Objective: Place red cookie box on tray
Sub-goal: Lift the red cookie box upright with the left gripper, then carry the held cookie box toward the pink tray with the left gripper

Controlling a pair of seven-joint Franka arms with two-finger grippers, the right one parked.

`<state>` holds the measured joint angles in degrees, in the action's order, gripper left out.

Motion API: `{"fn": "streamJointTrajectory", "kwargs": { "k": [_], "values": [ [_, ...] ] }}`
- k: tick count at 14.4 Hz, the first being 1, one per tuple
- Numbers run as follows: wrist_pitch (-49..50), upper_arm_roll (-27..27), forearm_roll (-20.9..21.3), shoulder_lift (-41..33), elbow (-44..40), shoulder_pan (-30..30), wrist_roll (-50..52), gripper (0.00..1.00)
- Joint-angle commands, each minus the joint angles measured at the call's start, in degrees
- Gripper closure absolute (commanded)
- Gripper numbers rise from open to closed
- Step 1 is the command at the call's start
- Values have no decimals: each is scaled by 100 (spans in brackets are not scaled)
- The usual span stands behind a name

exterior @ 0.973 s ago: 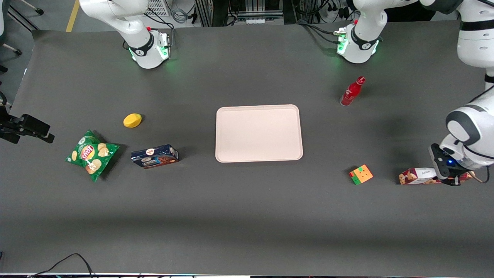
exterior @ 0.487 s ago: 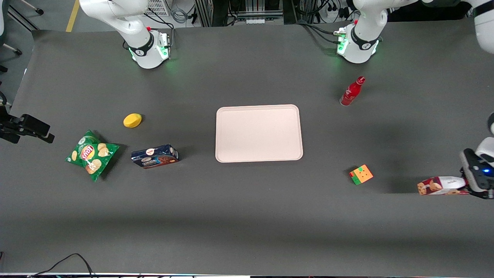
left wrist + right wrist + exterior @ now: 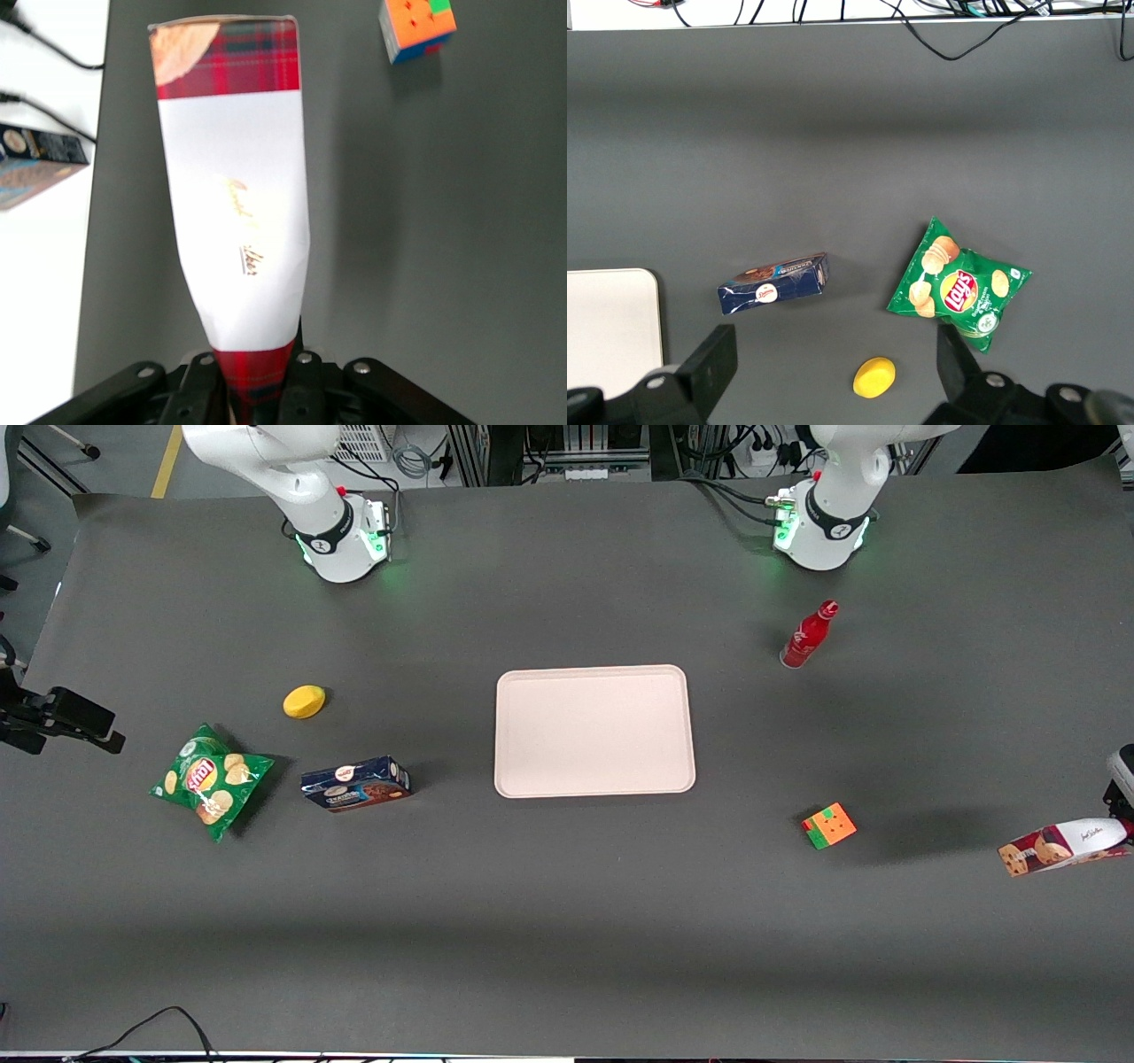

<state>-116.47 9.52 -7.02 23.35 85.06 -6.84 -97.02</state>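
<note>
The red cookie box is a long dark-red plaid carton with a white label panel. It hangs tilted above the table at the working arm's end, with its shadow on the mat near the cube. My left gripper is shut on one end of it and is mostly cut off by the frame edge. The left wrist view shows the box sticking out from the gripper, its plaid end pinched between the fingers. The pale pink tray lies flat and bare at the table's middle.
An orange and green cube sits on the mat between the tray and the held box. A red bottle stands near the arm base. A blue cookie box, chips bag and yellow lemon lie toward the parked arm's end.
The gripper has lifted the red cookie box off the mat and carried it outward toward the working arm's end. The box now hangs tilted.
</note>
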Motion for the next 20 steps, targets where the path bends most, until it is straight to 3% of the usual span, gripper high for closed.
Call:
{"fn": "streamJointTrajectory", "kwargs": {
  "k": [1,6,9,12,15,18,20],
  "values": [
    [352,-160,131,-199,29,183,1418,89],
    [397,-915,253,-252,37,279,3623,88],
    [450,-1679,797,-279,29,350,5844,88],
    [582,-2435,896,-252,46,350,8017,86],
    [512,-2806,1027,-182,125,507,9354,86],
    [477,-3209,1412,19,134,736,11224,87],
    [337,-3631,1912,265,178,754,12499,87]
  ]
}}
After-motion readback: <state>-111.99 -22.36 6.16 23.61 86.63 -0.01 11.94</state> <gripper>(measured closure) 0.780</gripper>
